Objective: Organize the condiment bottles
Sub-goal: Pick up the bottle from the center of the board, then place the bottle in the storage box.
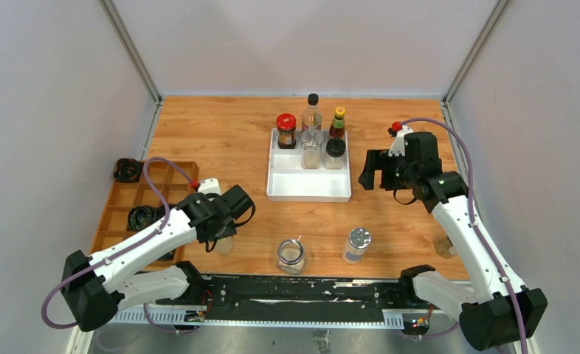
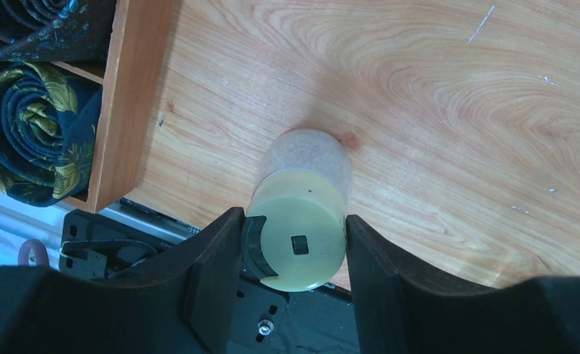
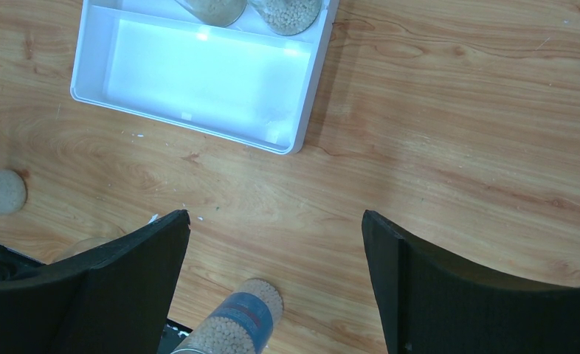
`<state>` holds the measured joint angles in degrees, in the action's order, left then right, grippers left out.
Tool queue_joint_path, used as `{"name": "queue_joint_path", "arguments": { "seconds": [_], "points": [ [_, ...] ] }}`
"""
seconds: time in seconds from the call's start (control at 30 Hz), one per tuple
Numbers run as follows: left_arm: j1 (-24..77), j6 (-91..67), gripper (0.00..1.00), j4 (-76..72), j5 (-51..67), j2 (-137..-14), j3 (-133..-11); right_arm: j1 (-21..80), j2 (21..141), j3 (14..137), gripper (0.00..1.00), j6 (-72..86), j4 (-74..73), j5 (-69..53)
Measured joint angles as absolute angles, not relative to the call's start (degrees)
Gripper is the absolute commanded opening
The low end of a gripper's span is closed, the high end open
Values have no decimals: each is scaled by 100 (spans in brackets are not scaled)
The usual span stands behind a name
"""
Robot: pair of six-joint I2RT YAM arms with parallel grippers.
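Observation:
My left gripper [image 1: 224, 234] is shut on a small jar with a pale green cap [image 2: 302, 240], which stands on the wood near the table's front left; both fingers touch the cap's sides. My right gripper [image 1: 373, 171] is open and empty, hovering right of the white tray [image 1: 309, 188]. In the right wrist view a silver-capped, blue-labelled bottle [image 3: 235, 321] stands below the open gripper [image 3: 276, 214]. At the tray's back stand a red-capped jar [image 1: 286, 130], a tall clear bottle [image 1: 313, 110], a yellow-capped bottle [image 1: 338, 122], a black-capped jar [image 1: 335, 153] and a clear shaker [image 1: 312, 147].
A clip-top glass jar [image 1: 291, 256] and the silver-capped bottle [image 1: 357, 245] stand near the front edge. A small jar [image 1: 444, 247] is partly hidden by the right arm. A wooden divider box [image 1: 143, 210] with dark coils sits at the left, close to the left gripper [image 2: 125, 96].

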<state>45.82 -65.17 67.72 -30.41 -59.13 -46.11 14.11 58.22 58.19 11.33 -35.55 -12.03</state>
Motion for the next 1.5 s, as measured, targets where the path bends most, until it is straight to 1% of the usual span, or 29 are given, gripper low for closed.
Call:
{"name": "queue_joint_path", "arguments": {
  "seconds": [0.23,0.4,0.8,1.0,1.3,1.5],
  "points": [
    [4582,-6289,41,6716,-3013,-6163,-4790,1411,5822,5758,92,1133,-3555,-1203],
    [4582,-5887,36,6702,-3013,-6737,-5553,1411,5822,5752,92,1131,-3555,-1201],
    [4565,-4097,37,6589,-3105,-8114,-8407,1411,5822,5758,92,1081,-3577,-1103],
    [4274,-3096,37,6563,-2639,-8910,-9929,1411,5822,5822,92,1068,-3669,-1022],
    [3872,-2097,37,6567,-1844,-10060,-11150,1411,5769,6088,92,1026,-3835,-851],
    [3719,-1719,37,6563,-1592,-10591,-11705,1411,5714,6123,92,982,-3909,-784]
  ]
}}
